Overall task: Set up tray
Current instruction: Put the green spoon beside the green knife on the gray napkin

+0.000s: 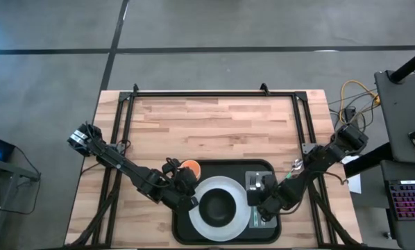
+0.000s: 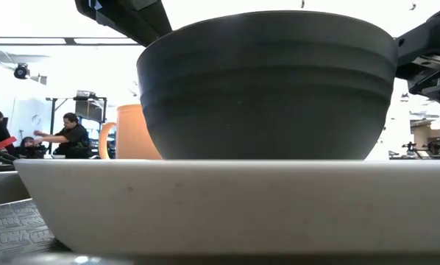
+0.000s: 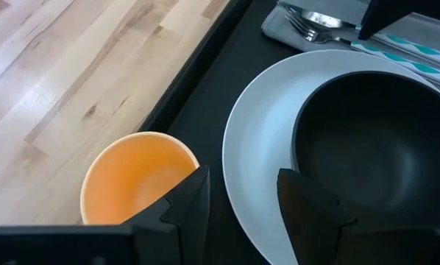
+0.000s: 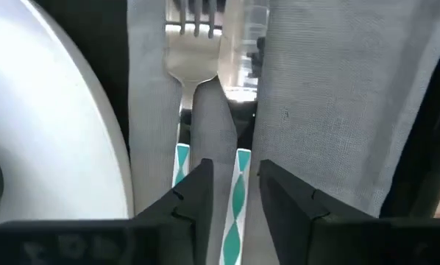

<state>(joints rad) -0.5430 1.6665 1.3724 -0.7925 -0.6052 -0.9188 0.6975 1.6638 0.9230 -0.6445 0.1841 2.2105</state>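
The black tray (image 1: pixel 218 169) lies at the table's near edge. On it rests a white plate (image 1: pixel 206 187) carrying a black bowl (image 1: pixel 218 205). An orange cup (image 3: pixel 132 177) stands on the tray's far left part. A grey napkin (image 4: pixel 330 110) on the tray's right part bears a fork (image 4: pixel 194 51) and a knife (image 4: pixel 242 44). My left gripper (image 3: pixel 242 213) is open above the tray, between the cup and the plate (image 3: pixel 264 147). My right gripper (image 4: pixel 233 197) is open low over the napkin. Its fingers stand either side of the knife's teal-patterned handle (image 4: pixel 238 193).
Bare wooden table (image 1: pixel 214 125) stretches beyond the tray's far side. A black metal frame (image 1: pixel 214 94) borders the table's far and side edges. People sit in the room behind (image 2: pixel 69 136). In the low view the bowl (image 2: pixel 264 81) and plate (image 2: pixel 235 199) fill most of the picture.
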